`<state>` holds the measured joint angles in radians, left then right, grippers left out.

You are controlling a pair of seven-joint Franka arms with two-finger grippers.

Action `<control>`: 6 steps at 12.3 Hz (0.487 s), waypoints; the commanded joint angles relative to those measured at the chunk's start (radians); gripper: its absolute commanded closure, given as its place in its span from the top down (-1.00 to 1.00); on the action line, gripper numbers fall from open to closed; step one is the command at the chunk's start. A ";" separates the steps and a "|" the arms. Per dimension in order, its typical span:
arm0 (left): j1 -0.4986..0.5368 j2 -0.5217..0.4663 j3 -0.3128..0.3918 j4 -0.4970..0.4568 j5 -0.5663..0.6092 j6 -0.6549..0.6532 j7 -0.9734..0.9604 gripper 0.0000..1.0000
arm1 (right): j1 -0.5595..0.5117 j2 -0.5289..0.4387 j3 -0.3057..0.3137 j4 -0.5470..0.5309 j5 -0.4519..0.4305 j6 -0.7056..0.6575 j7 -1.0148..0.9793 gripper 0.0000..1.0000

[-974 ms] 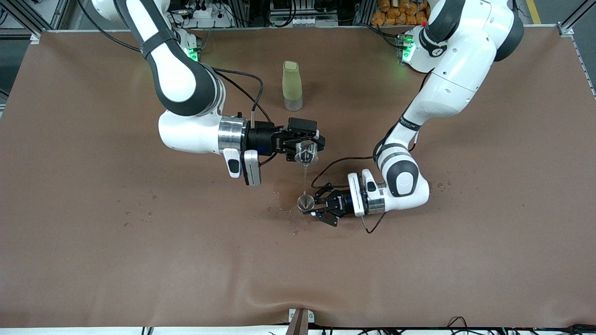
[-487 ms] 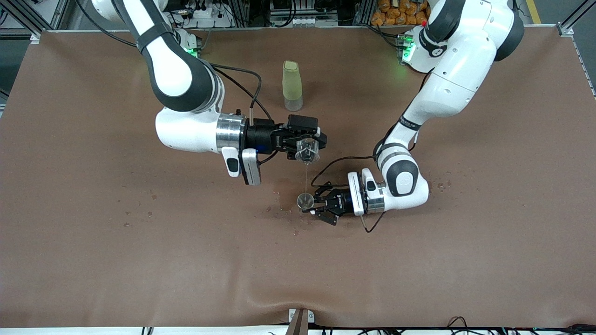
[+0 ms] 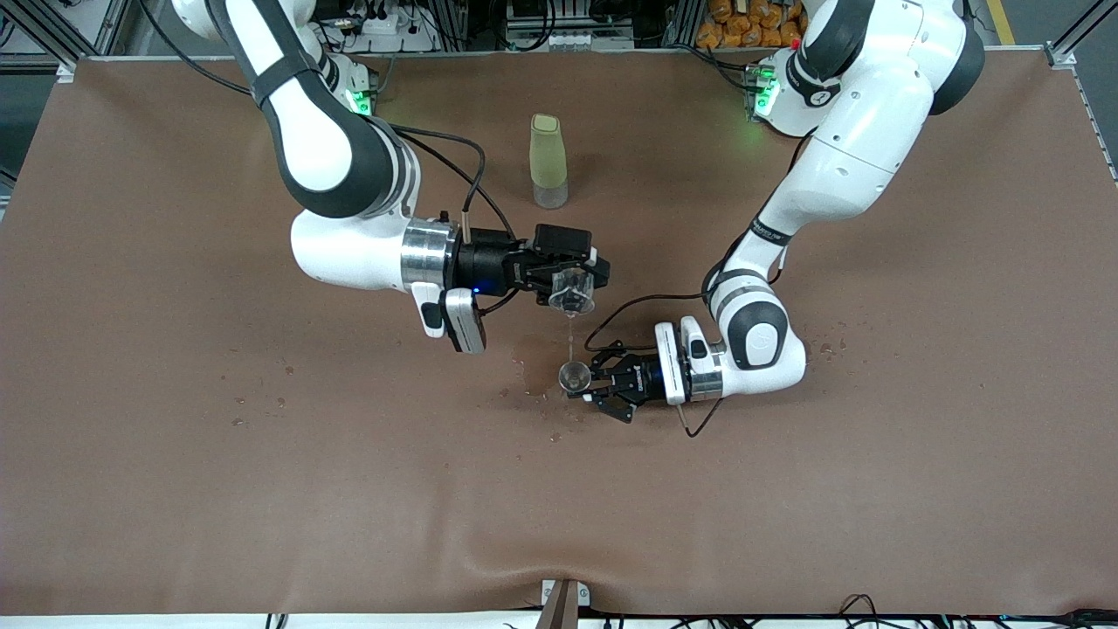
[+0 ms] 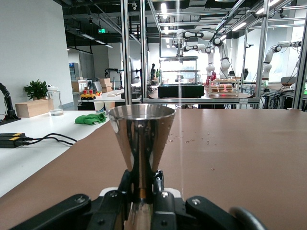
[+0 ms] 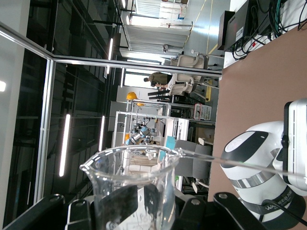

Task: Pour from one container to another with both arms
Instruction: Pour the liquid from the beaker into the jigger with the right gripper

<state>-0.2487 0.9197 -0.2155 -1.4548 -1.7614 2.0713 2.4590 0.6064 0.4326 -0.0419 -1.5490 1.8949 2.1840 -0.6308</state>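
Observation:
My right gripper (image 3: 572,281) is shut on a small clear cup (image 3: 571,292), held tipped on its side in the air above the jigger. A thin stream of liquid (image 3: 571,336) falls from the cup's lip into the jigger. The shiny metal jigger (image 3: 573,376) stands upright near the table's middle, with my left gripper (image 3: 596,384) shut on its narrow waist. In the left wrist view the jigger (image 4: 141,139) rises from between my black fingers (image 4: 164,207). In the right wrist view the clear cup (image 5: 133,187) fills the space between my fingers (image 5: 117,203).
A tall pale-green bottle (image 3: 548,161) stands farther from the front camera than both grippers. Small droplets (image 3: 524,393) spot the brown table cover (image 3: 262,489) round the jigger. A black cable (image 3: 629,306) loops from the left arm's wrist.
The right arm has shifted slightly, carrying the tipped cup a little toward the right arm's end. The stream has kept falling into the jigger. The left gripper has stayed put.

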 commanded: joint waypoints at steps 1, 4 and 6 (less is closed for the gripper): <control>0.016 -0.035 -0.004 -0.035 0.020 -0.014 -0.015 -1.00 | 0.004 0.032 -0.004 0.053 0.032 0.000 0.032 -1.00; 0.016 -0.035 -0.005 -0.035 0.020 -0.014 -0.020 -1.00 | 0.000 0.064 -0.004 0.089 0.033 0.000 0.034 -1.00; 0.016 -0.035 -0.005 -0.033 0.020 -0.014 -0.028 -1.00 | -0.001 0.087 -0.006 0.125 0.030 0.002 0.068 -1.00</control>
<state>-0.2432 0.9196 -0.2155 -1.4554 -1.7614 2.0664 2.4533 0.6063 0.4809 -0.0451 -1.4899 1.9047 2.1845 -0.6001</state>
